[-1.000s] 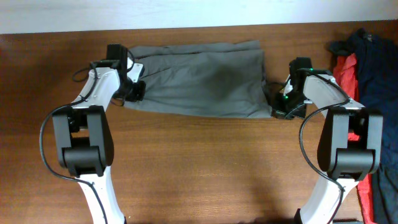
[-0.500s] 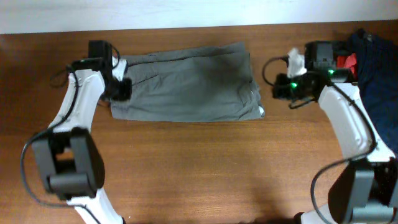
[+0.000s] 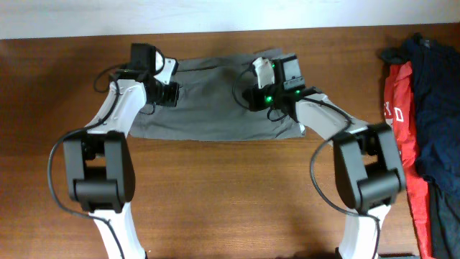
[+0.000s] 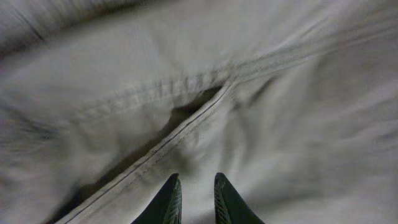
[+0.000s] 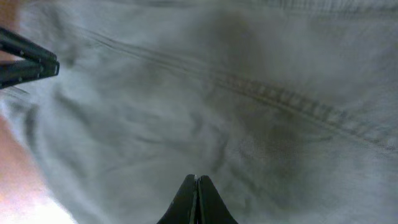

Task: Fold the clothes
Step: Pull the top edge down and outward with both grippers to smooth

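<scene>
1. Overhead: the grey-olive shorts (image 3: 215, 108) lie flat on the brown bench (image 3: 230, 194) as a wide rectangle near the far edge. Both arms reach in over the cloth. The left claw (image 3: 167, 93) sits over the left part of the shorts and the right claw (image 3: 250, 97) over the right-centre part, a green light glowing on its wrist. From up here I cannot tell how either claw's fingers stand. Off at the right end of the bench lie a red garment (image 3: 397, 115) with white letters and, beside it, navy-blue garments (image 3: 435, 86), well apart from the shorts.

2. Left wrist: the picture is blurred, and the shorts (image 4: 280, 124) fill it. A stitched seam runs diagonally, with a dark pocket slit (image 4: 186, 115) gaping along it. The left claw (image 4: 196, 180) is all but clenched, with only a sliver of gap between its dark fingers, and no cloth is pinched in it.

3. Right wrist: grey cloth (image 5: 249, 124) again, with a double-stitched seam crossing it. The right claw (image 5: 197, 180) is clenched, fingers pressed together, tip just over the fabric and gripping nothing. A strip of bench (image 5: 15, 168) shows at the lower left.
</scene>
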